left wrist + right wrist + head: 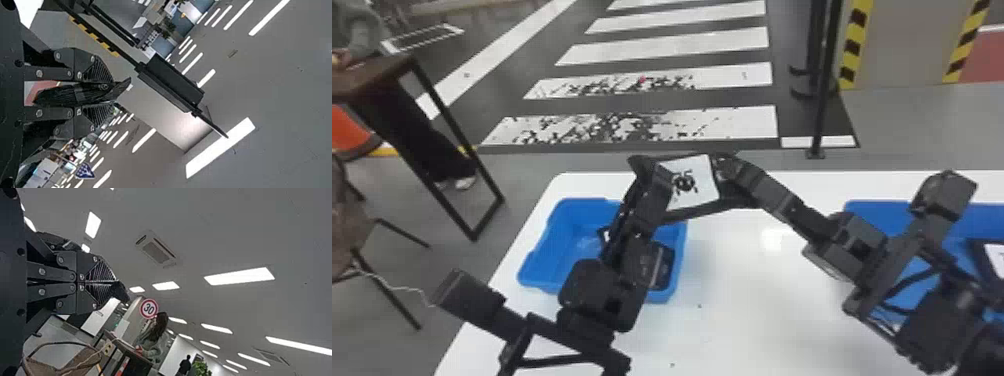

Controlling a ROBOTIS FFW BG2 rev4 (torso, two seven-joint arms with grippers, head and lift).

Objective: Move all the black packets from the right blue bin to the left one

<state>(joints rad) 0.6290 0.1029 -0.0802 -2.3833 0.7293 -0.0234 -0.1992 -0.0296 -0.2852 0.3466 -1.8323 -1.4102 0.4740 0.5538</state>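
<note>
Between my left gripper (652, 172) and my right gripper (734, 172), a black packet (689, 180) with a white label is held up above the table's far side, gripped at both ends. In the left wrist view, my left gripper (111, 93) is shut on the packet's dark folded edge (78, 94). My right gripper (113, 282) is shut on a black corner of the packet (119, 291). Inside the left blue bin (542, 255) lies a dark packet (662, 265), partly behind my left arm. The right blue bin (877, 212) holds a packet with a white label (996, 257).
Both bins stand on a white table (752, 320), with my forearms over them. Beyond its far edge are a black post (824, 90) and a striped floor. A brown desk (374, 77) and a chair (352, 225) stand at the left.
</note>
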